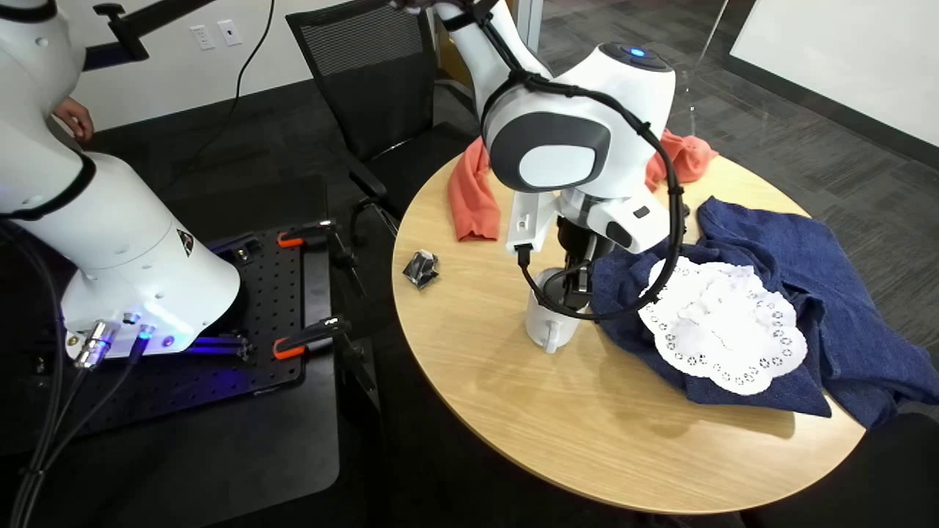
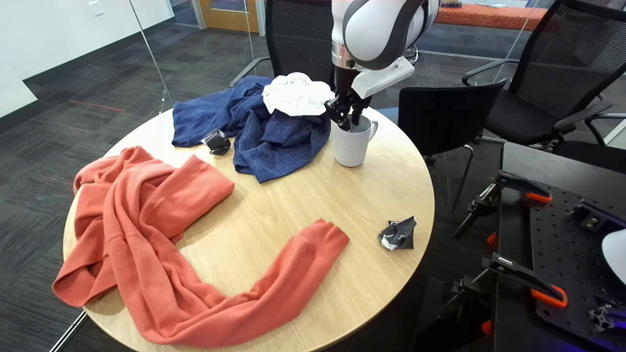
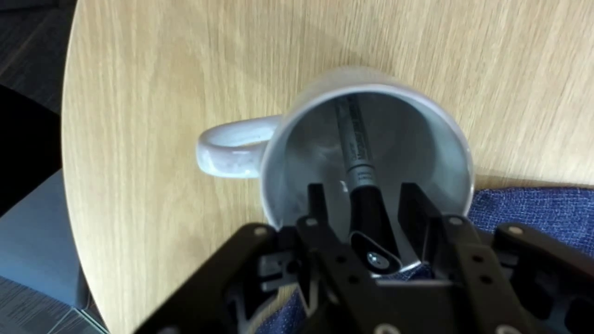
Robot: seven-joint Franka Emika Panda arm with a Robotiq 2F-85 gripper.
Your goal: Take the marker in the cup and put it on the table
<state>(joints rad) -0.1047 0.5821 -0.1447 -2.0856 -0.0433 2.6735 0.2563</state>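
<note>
The white-grey cup (image 1: 544, 323) stands upright on the round tan table (image 1: 469, 345); it also shows in an exterior view (image 2: 349, 146) and the wrist view (image 3: 357, 76). The marker (image 3: 370, 208), grey with a black cap, leans inside the cup with its cap end towards me at the rim. My gripper (image 3: 364, 190) is open, its fingertips within the cup's mouth, one on each side of the marker with a gap at both sides. The gripper also shows over the cup in both exterior views (image 1: 576, 282) (image 2: 349, 117), where the marker cannot be made out.
A dark blue cloth (image 1: 792, 257) lies close beside the cup, with a white lace doily (image 1: 722, 330) on it. An orange garment (image 2: 146, 234) covers another part of the table. A crumpled black wrapper (image 2: 398, 234) and a small black object (image 2: 216, 142) lie near the edges.
</note>
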